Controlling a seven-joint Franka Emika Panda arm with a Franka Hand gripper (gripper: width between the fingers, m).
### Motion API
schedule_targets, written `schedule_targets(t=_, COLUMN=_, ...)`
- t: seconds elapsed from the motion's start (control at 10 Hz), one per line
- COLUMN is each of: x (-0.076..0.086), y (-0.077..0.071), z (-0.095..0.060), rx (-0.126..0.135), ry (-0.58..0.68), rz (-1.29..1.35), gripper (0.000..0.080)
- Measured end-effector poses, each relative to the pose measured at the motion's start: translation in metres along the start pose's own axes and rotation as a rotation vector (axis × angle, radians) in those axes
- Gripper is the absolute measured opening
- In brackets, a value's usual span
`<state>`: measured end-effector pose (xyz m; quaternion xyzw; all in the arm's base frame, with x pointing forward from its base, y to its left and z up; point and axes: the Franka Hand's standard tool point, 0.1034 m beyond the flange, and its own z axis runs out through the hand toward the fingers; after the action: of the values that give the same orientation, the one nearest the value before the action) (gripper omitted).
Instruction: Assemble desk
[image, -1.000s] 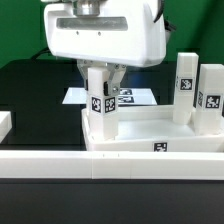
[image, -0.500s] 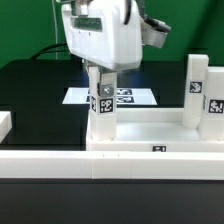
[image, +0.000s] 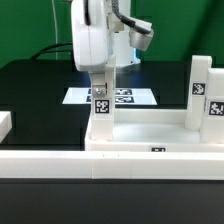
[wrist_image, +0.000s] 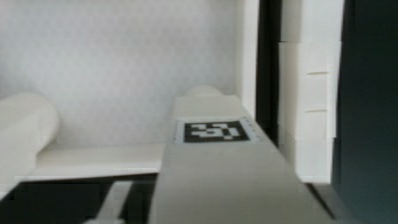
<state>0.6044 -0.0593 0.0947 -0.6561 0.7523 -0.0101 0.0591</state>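
The white desk top (image: 150, 133) lies flat behind the long rail. My gripper (image: 101, 82) comes straight down and is shut on a white tagged leg (image: 101, 108), which stands upright at the top's corner on the exterior view's left. Two more legs (image: 204, 92) stand upright at the top's end on the exterior view's right. In the wrist view the held leg (wrist_image: 221, 160) runs away from the camera down to the desk top (wrist_image: 125, 60), its tag facing the lens. Another rounded white part (wrist_image: 22, 125) shows beside it.
A long low white rail (image: 110, 166) runs across the front, a narrow gap away from the desk top. The marker board (image: 128, 97) lies on the black table behind the gripper. A small white block (image: 5, 124) sits at the edge on the exterior view's left.
The hand has turned about its vertical axis with the leg in its grip, staying over the same corner. The legs on the exterior view's right have shifted slightly rightwards.
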Motion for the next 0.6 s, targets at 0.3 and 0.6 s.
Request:
schedule_targets(t=0.3, x=0.001, y=0.000, z=0.000, rx=0.003, ry=0.004, rz=0.044, gripper=0.0306)
schedule_targets(t=0.6, x=-0.010, y=-0.003, z=-0.002, rx=-0.067, ry=-0.003, rz=-0.165, gripper=0.0568)
